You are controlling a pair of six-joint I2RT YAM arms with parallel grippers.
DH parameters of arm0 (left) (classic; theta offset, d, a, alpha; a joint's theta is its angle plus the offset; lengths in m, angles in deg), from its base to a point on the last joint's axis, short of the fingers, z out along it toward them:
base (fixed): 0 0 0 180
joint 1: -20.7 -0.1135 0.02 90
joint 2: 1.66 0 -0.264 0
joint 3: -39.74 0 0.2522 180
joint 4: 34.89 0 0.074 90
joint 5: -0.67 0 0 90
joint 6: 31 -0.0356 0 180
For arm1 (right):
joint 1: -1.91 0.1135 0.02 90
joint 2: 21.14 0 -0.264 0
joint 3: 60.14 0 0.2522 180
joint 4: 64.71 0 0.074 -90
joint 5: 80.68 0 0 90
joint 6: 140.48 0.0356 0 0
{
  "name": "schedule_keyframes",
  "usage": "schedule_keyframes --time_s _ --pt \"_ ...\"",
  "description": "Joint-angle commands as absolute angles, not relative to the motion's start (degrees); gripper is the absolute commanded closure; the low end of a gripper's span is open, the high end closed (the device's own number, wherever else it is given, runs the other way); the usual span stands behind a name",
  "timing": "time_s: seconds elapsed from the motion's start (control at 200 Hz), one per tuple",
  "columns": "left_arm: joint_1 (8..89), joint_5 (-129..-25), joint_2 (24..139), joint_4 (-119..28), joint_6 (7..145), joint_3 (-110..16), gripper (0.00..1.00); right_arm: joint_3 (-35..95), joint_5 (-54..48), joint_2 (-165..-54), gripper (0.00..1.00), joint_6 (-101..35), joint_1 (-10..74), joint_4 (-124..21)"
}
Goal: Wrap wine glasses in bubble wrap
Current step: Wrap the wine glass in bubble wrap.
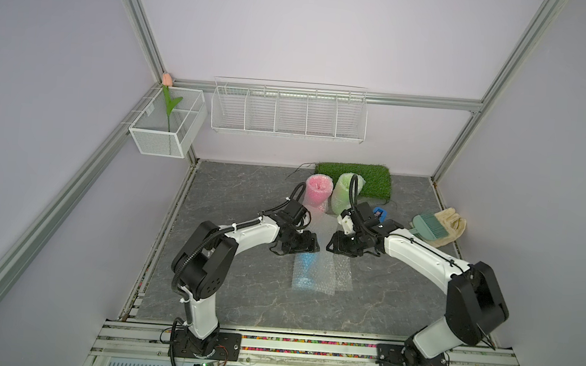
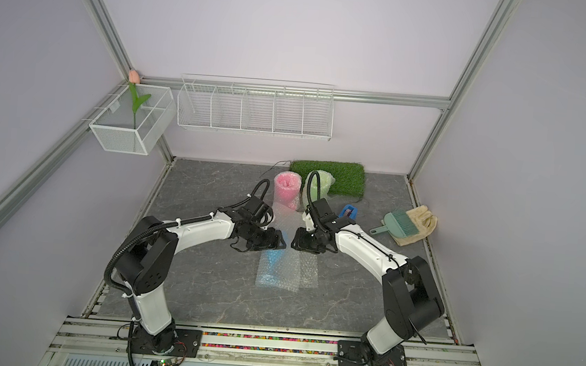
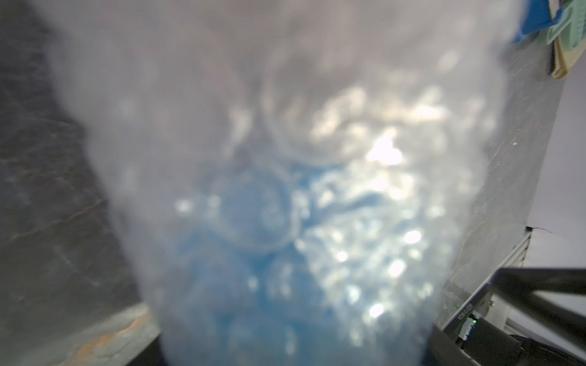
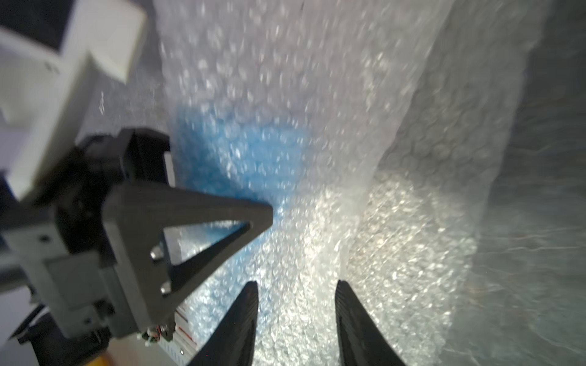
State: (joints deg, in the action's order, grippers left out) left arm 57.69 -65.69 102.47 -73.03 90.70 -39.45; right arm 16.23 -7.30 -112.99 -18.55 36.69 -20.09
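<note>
Bubble wrap [image 3: 285,126] fills the left wrist view, the blue goblet [image 4: 222,142] lying under it, just ahead of the right gripper [image 4: 296,282], whose fingers [image 4: 244,317] stand spread and pinch nothing. Whether the left gripper [image 1: 309,246] grips the film I cannot tell. Best pinch the loose flap beside the right fingertips, then fold it snugly over the goblet

Lighting both top views softly and evenly; bowing the silver aluminium frame rails [image 1: 132,14] near the edges. Blurring the clear bubbled plastic sheet [image 3: 317,126] heavily in the left wrist view; glaring white off it in the right wrist view.
</note>
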Motion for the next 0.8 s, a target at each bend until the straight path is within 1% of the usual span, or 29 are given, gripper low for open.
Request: schedule_keyframes --time_s 0.0,0.195,0.465,0.69,0.795 --pt "55.3 -60.2 100.6 -67.0 92.4 -36.0 0.26 14.5 -10.1 -114.8 0.62 -17.2 40.2 -18.8" --pt "52.2 -54.8 98.9 -59.6 95.5 -30.4 0.29 14.1 -10.8 -119.3 0.71 -14.2 44.1 -22.8" --pt "48.2 -49.1 96.6 -50.6 99.3 -24.3 0.32 13.7 -10.5 -123.3 0.79 -12.5 45.5 -26.6" --pt "48.2 -47.5 97.4 -44.2 104.1 -22.6 0.34 10.7 -14.8 -125.2 0.88 -11.6 45.5 -33.8" --pt "48.9 -50.6 97.8 -48.0 103.1 -23.7 0.36 8.3 -19.1 -125.3 0.9 -10.1 45.5 -40.5"
